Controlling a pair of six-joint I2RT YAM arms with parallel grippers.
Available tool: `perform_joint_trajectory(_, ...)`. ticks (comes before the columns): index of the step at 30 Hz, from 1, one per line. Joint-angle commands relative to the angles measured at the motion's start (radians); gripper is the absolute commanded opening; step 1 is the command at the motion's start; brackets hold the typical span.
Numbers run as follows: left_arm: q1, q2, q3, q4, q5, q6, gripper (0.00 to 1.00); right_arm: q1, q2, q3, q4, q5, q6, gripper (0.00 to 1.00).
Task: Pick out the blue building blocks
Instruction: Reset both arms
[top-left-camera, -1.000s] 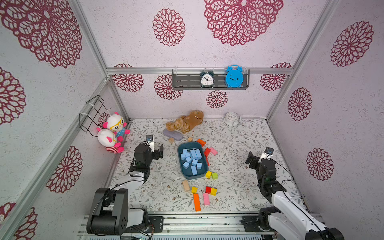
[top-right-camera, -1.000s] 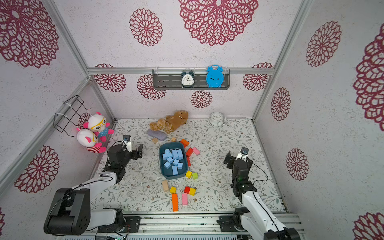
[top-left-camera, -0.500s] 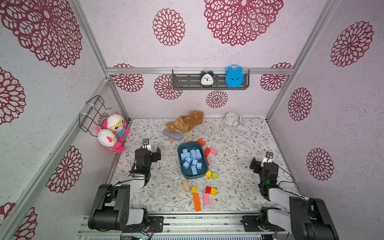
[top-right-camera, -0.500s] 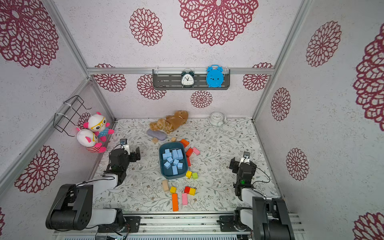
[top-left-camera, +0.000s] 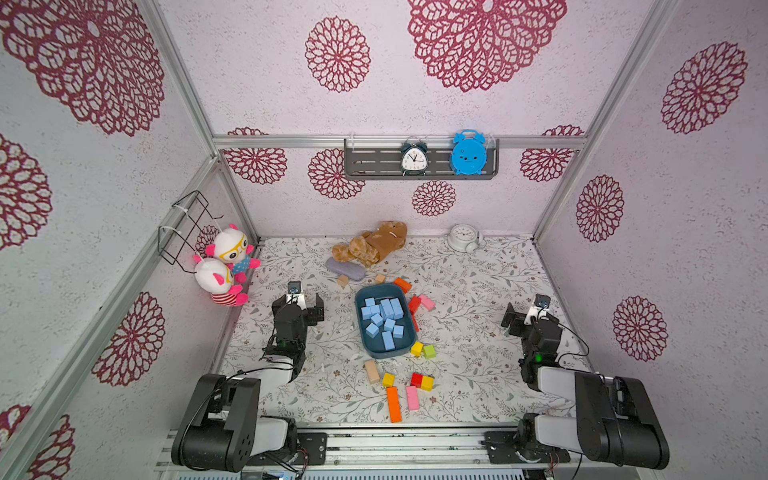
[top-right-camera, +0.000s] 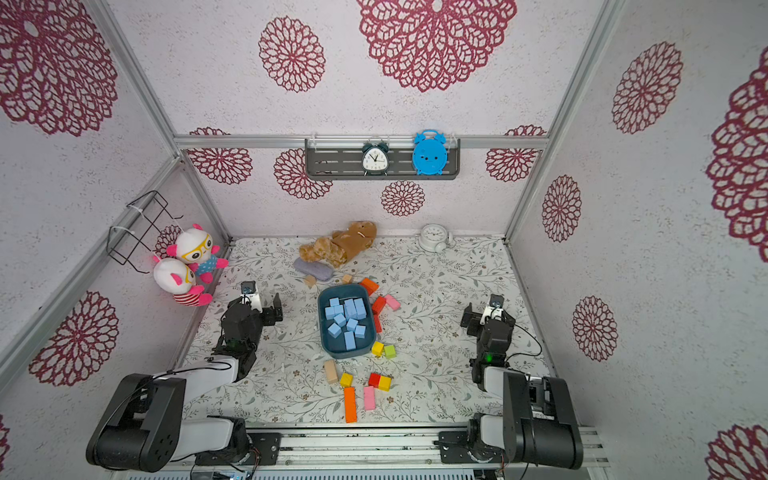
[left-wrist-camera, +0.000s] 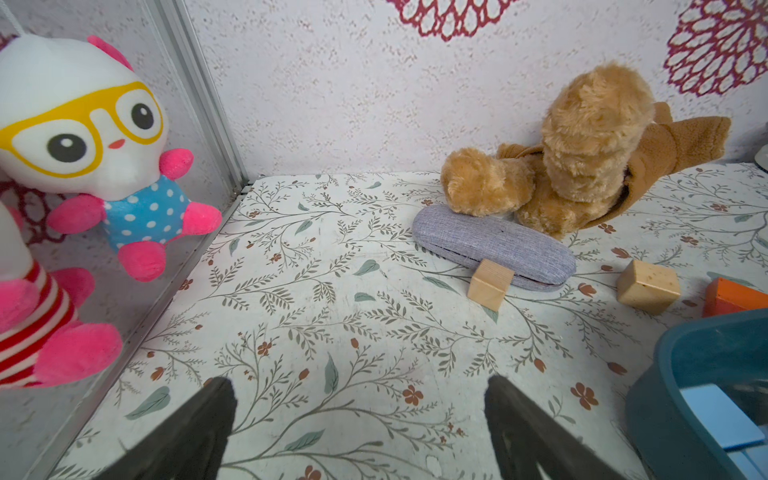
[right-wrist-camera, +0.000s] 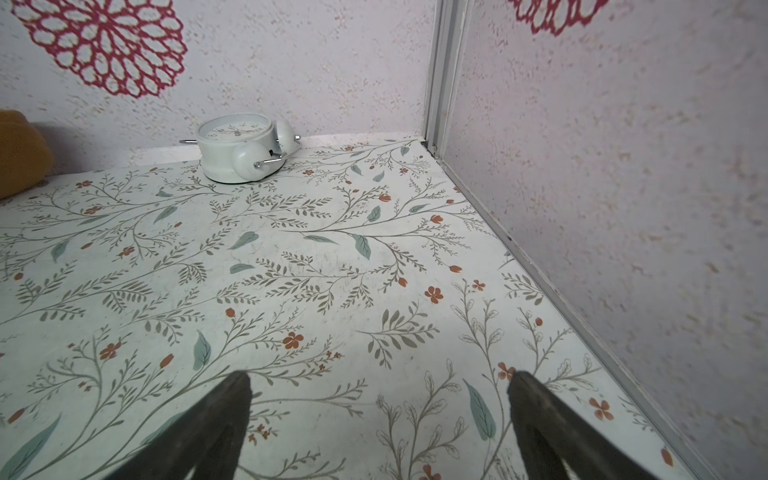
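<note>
- resting in the dark teal tray (top-left-camera: 359, 328), at the centre of the frame in both top views, are the blue building blocks (top-left-camera: 384, 320); they lie loose in one heap inside its rim.
- left gripper (left-wrist-camera: 357, 386): jaws released and spread wide, nothing between them, low over the bare table (left-wrist-camera: 332, 316). in both top views it sits left of the tray, apart from it.
- right gripper (right-wrist-camera: 378, 378): jaws released and spread wide, empty, over bare table at the right of the frame, well apart from the tray.
- an orange brick (top-left-camera: 393, 404) and other red, pink, yellow, green and tan blocks lie on the table to the right of and below the tray.
- left wrist view: a tray corner with blue blocks at lower right; a tan cube (left-wrist-camera: 490, 284) just beside a grey case (left-wrist-camera: 494, 245).
</note>
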Motion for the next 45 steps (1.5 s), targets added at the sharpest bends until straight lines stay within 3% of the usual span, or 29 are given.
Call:
perform_joint_trajectory(1, 0.012, -0.022, 0.002, 0.014, -0.038, 0.023, 0.97, -0.003, -0.025, -0.007, 0.051, -0.027, -0.004, 0.99)
perform_joint_trajectory(6, 0.043, -0.003, -0.016, 0.060, -0.050, 0.036, 0.97, 0.013, -0.042, -0.037, 0.090, -0.061, 0.022, 0.99)
perform_joint_trajectory(9, 0.059, 0.069, -0.046, 0.233, -0.102, 0.073, 0.97, 0.021, -0.025, -0.032, 0.106, -0.053, 0.034, 0.99)
perform_joint_trajectory(13, 0.092, 0.228, -0.052, 0.446, -0.145, 0.030, 0.97, 0.051, 0.024, -0.021, 0.161, -0.040, 0.046, 0.99)
perform_joint_trajectory(16, 0.162, 0.239, 0.054, 0.228, -0.205, -0.097, 0.97, 0.082, 0.079, -0.018, 0.228, 0.001, 0.003, 0.99)
perform_joint_trajectory(19, 0.181, 0.224, 0.058, 0.180, -0.159, -0.114, 0.97, 0.084, 0.164, 0.000, 0.270, -0.002, -0.004, 0.99)
perform_joint_trajectory(21, 0.184, 0.230, 0.046, 0.218, -0.148, -0.110, 0.98, 0.089, 0.251, -0.004, 0.368, -0.018, -0.012, 0.99)
perform_joint_trajectory(27, 0.183, 0.226, 0.048, 0.207, -0.151, -0.112, 0.97, 0.089, 0.232, 0.059, 0.208, -0.052, -0.023, 0.99)
perform_joint_trajectory(45, 0.195, 0.226, 0.042, 0.212, -0.131, -0.117, 0.97, 0.085, 0.232, 0.052, 0.226, -0.059, -0.020, 0.99)
